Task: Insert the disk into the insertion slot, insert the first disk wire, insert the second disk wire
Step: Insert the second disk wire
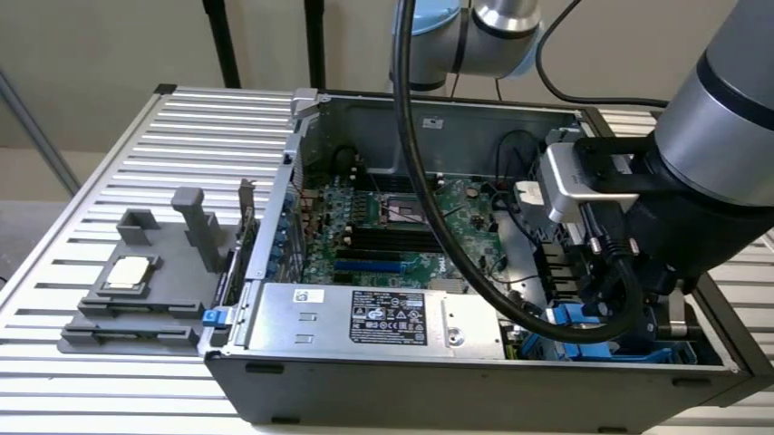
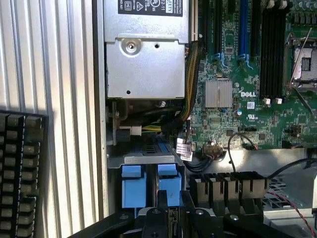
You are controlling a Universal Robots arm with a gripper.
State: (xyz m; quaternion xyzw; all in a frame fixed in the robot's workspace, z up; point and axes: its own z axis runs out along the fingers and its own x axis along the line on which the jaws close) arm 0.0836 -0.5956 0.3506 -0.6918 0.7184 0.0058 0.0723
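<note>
Wrist view looks down into the open computer case (image 1: 484, 381), where the gripper (image 2: 171, 218) hangs low over the drive cage (image 2: 148, 161) with its blue tabs (image 2: 151, 184). Its fingers (image 2: 162, 201) stand close together around something dark and narrow; what it is, or whether it is truly held, cannot be told. The work seems to be at one of the wire steps, judging by the blue frame of the disk (image 1: 629, 349) apparently seated in the slot directly below the fingers. Any push here calls for square alignment and gentle downward pressure.
</note>
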